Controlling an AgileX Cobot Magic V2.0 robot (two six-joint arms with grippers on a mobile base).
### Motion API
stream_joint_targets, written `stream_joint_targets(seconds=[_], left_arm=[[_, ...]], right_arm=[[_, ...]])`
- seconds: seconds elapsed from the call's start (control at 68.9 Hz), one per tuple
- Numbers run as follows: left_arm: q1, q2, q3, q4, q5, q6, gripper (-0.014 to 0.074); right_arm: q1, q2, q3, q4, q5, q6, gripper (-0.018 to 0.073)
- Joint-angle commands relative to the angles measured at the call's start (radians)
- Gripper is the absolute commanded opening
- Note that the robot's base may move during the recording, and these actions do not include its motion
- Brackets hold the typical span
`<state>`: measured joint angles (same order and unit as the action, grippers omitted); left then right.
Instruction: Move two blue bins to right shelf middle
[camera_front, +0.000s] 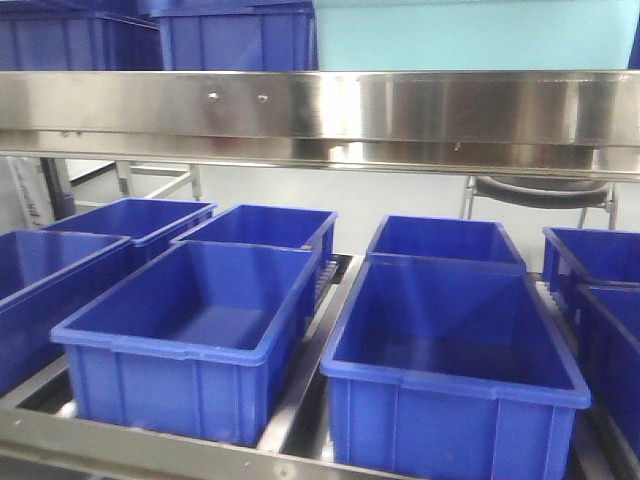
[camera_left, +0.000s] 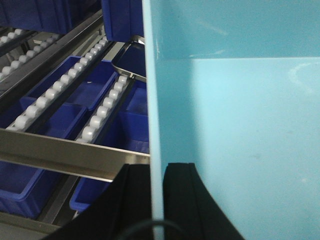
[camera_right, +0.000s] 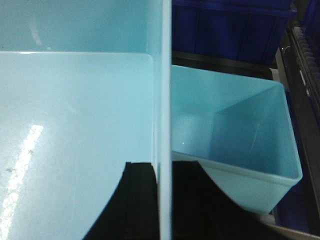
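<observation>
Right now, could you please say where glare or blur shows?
Front view: glare washes the brushed stainless-steel rail; frame soft. Left wrist view: faint sheen on the pale sky-blue plastic bin. Right wrist view: white streak glints on the bin.

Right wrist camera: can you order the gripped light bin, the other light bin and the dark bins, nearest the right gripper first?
1. Gripped light bin, its wall inside the right gripper.
2. Other light bin, to the right.
3. Dark bins, at the back.
</observation>
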<state>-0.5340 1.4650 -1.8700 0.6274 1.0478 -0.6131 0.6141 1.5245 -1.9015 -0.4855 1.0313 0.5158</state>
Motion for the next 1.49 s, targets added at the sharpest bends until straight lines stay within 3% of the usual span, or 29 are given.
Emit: stream_joint_targets(seconds=[0.0, 1.48], left_arm=[[0.001, -0.013, -0.005, 0.035, -0.027, -0.001, -0.0111], [0.001, -0.013, -0.005, 0.035, -0.027, -0.001, -0.0111]], right_arm=[[-0.004, -0.011, -0.004, -0.054, -0.031, -0.009, -0.0162], [-0.004, -0.011, -0.004, -0.054, -0.031, -0.009, -0.0162]])
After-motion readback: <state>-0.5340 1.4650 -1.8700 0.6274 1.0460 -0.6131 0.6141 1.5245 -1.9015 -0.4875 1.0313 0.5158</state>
